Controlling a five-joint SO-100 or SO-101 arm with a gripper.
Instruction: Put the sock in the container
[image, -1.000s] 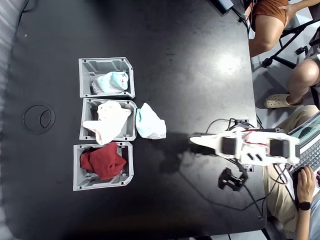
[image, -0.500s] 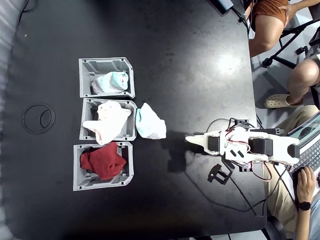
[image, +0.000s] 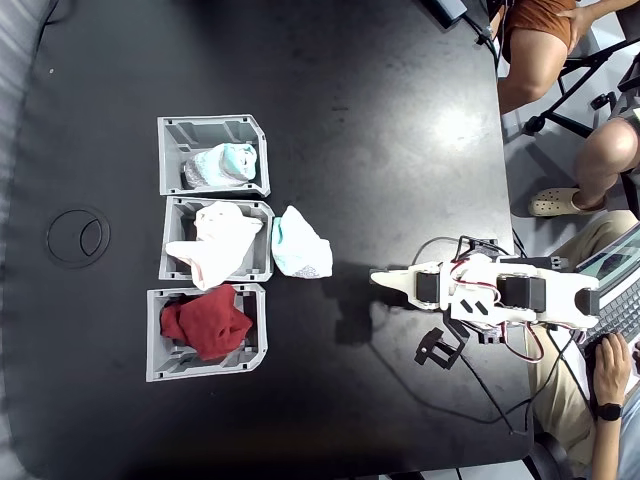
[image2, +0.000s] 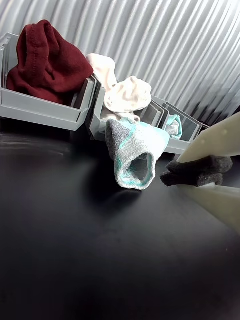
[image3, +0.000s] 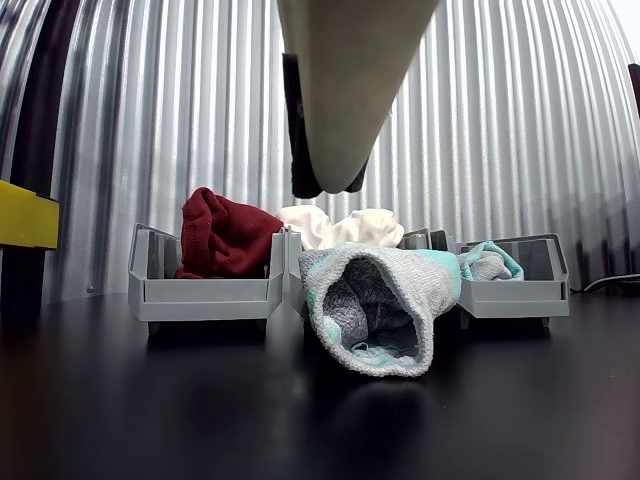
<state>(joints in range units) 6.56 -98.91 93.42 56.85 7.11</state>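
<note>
In the fixed view a small lumpy mint-green sock (image: 222, 165) with a grey patch lies inside the container (image: 176, 135), the rearmost grey ribbed bin with a cut-off corner. The wrist view has this sock (image2: 174, 125) in the far bin (image2: 192, 131). In the other view the sock (image3: 488, 260) sits in the right-hand bin (image3: 520, 290). My gripper (image: 378, 279) hovers well to the right of the bins, shut and holding nothing. Its dark pads meet in the wrist view (image2: 175, 175). One finger (image3: 330, 120) hangs from the top of the other view.
A flatter triangular mint sock (image: 300, 245) lies loose on the black table beside the middle bin (image: 262, 270), which holds white cloth. The nearest bin (image: 160, 365) holds red cloth. Cables (image: 470, 370) trail by the arm's base. People sit at the table's right edge (image: 505, 250).
Since one second ago the arm has folded a little and the gripper tip has slid slightly left. Over the last half second nothing has moved.
</note>
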